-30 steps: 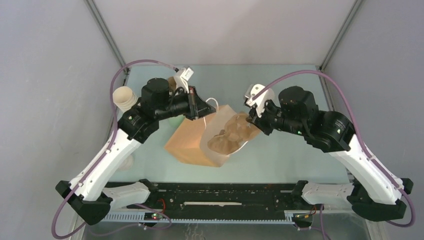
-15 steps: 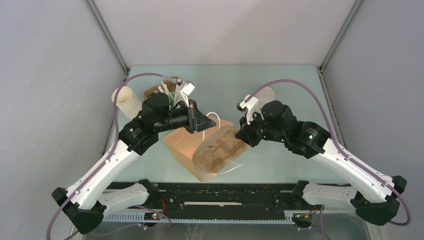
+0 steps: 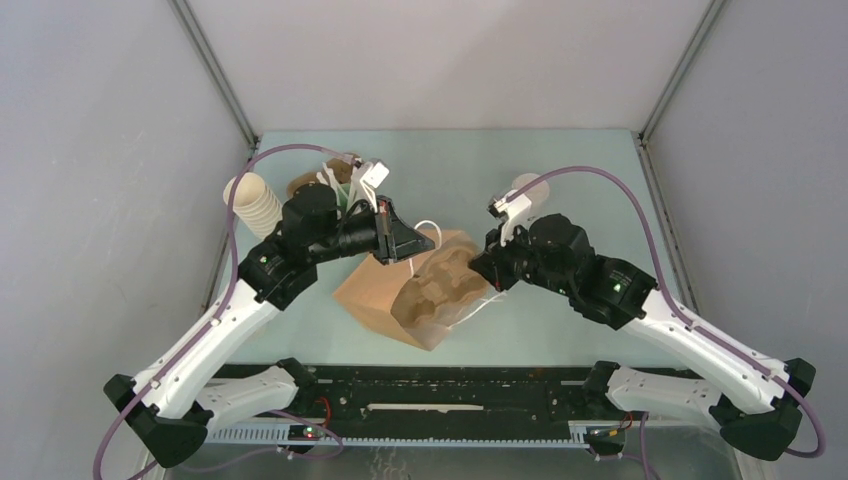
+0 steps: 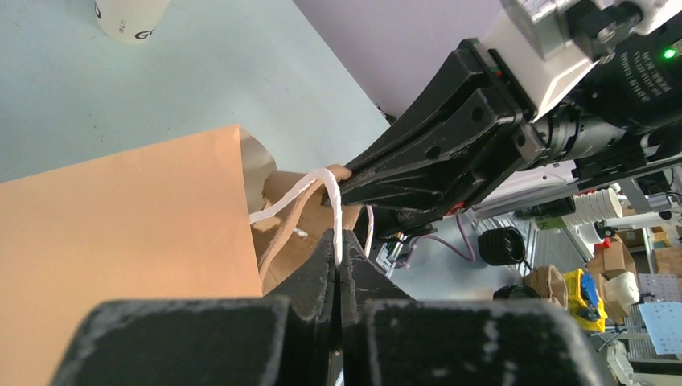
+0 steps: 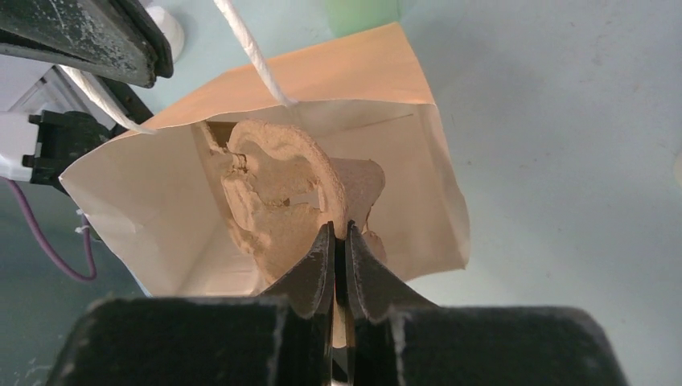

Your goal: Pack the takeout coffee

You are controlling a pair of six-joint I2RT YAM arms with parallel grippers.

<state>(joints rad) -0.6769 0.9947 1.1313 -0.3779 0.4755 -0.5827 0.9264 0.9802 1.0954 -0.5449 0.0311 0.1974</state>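
A brown paper bag [image 3: 368,296] [image 4: 121,225] [image 5: 322,76] lies on its side mid-table, mouth towards the right arm. My left gripper [image 3: 414,246] [image 4: 338,241] is shut on the bag's white string handle [image 4: 299,189] and holds the upper lip up. My right gripper [image 3: 482,270] [image 5: 338,233] is shut on the edge of a brown pulp cup carrier [image 3: 436,290] [image 5: 273,189], which sits inside the bag's mouth. The takeout coffee [image 3: 530,188] [image 4: 129,16], a cream paper cup, stands on the table behind the right arm, apart from both grippers.
A tall stack of cream cups [image 3: 254,205] stands at the left wall. Beside it are more brown carriers [image 3: 305,185] and a pale green cup [image 5: 362,12] of white sticks [image 3: 330,178]. Grey walls close in the table on three sides.
The right gripper has moved left and nearer with the carrier, pushing it into the bag's mouth. The bag has shifted nearer. The cup behind the right arm has come into view.
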